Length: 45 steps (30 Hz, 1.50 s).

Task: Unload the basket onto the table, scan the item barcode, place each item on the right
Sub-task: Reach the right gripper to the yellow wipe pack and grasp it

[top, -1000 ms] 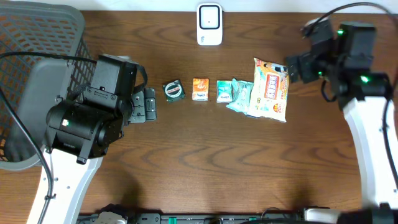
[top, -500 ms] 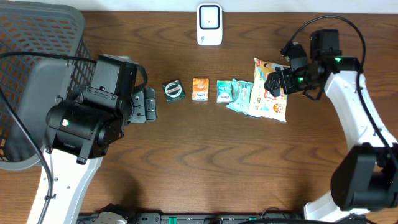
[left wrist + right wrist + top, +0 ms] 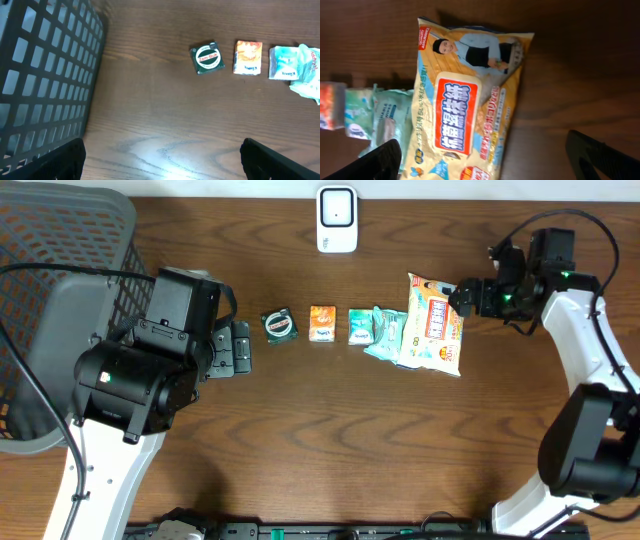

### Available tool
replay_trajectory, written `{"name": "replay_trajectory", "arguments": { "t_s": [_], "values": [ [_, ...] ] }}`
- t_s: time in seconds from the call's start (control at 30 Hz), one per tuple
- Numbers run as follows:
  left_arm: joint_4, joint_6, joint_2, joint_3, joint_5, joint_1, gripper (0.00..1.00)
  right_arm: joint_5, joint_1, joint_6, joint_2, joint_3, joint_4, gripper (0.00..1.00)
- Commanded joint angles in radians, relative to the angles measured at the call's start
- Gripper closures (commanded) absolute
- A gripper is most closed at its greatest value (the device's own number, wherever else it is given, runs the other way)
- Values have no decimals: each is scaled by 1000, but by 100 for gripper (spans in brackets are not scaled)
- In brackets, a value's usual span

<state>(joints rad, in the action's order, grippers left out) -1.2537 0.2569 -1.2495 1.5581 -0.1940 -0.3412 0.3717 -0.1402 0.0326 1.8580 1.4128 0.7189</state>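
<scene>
- Lying flat on the desk (image 3: 330,440), the yellow wipes pack (image 3: 432,323) closed the right end of a row of small goods. By my reading it was the item to be scanned.
- The right tool (image 3: 468,295) hovered just beside the pack's far right corner, released and grasping nothing. Whether it touched the wrapper could not be told.
- The pack's long axis ran from the far side of the desk toward the near side, slightly tilted and crosswise to the row.
- In the right wrist view the two fingers (image 3: 382,160) showed at the lower corners, one on each side of the pack's width. A pinch would therefore probably fall across the short side.
- The left tool (image 3: 235,348), likewise released and carrying nothing, sat well apart at the other end of the row. It was near the green tin (image 3: 279,326) and beside the basket (image 3: 60,240), so the right arm was plainly the nearer one.
- Between tin and pack lay an orange box (image 3: 321,323), a teal packet (image 3: 360,325) and a crumpled teal pack (image 3: 385,332). The last of these rested against the wipes pack's left edge.
- The white device (image 3: 337,220) at the far edge, probably the scanner, stood to the left of the pack and farther back.
- No barcode showed on the pack's upturned face. I judged it to be underneath, which would call for a turn on the way.
</scene>
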Motion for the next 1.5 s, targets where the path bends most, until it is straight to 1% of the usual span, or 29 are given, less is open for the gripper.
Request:
{"name": "replay_trajectory", "arguments": {
  "t_s": [0.0, 0.07, 0.13, 0.2, 0.27, 0.43, 0.6, 0.9, 1.0, 1.07, 1.1, 1.17, 1.23, 1.33, 1.47],
  "values": [
    [-3, -9, -5, 8, -17, 5, 2, 97, 7, -21, 44, 8, -2, 1],
    [-3, -10, -5, 8, -17, 5, 2, 64, 9, -21, 61, 8, -6, 1],
    [-3, -9, -5, 8, -17, 5, 2, -27, 8, -22, 74, 8, -6, 1],
    [-3, -9, -5, 8, -17, 5, 2, -98, 8, -54, 77, 8, -6, 1],
    [-3, -9, -5, 8, -17, 5, 2, -122, 7, -74, 78, 8, -8, 1],
    [-3, -10, -5, 8, -17, 5, 2, -83, 6, -69, 78, 0, -43, 1],
    [-3, -9, -5, 8, -17, 5, 2, -21, 22, -31, 90, -23, -65, 1],
    [-3, -9, -5, 8, -17, 5, 2, -24, 28, -40, 200, -23, -89, 1],
    [-3, -9, -5, 8, -17, 5, 2, -7, 28, -39, 241, -23, -90, 6],
    [-3, -10, -5, 8, -17, 5, 2, 53, 28, -27, 264, -23, -88, 9],
    [-3, -9, -5, 8, -17, 5, 2, 93, 28, -13, 271, -23, -87, 12],
    [-3, -9, -5, 8, -17, 5, 2, 182, 29, 29, 277, -23, -83, 23],
    [-3, -9, -5, 8, -17, 5, 2, 238, 30, 55, 278, -23, -84, 49],
    [-3, -9, -5, 8, -17, 5, 2, 260, 31, 54, 278, -23, -81, 99],
    [-3, -10, -5, 8, -17, 5, 2, 264, 27, 50, 268, -17, -66, 99]
  ]
}}
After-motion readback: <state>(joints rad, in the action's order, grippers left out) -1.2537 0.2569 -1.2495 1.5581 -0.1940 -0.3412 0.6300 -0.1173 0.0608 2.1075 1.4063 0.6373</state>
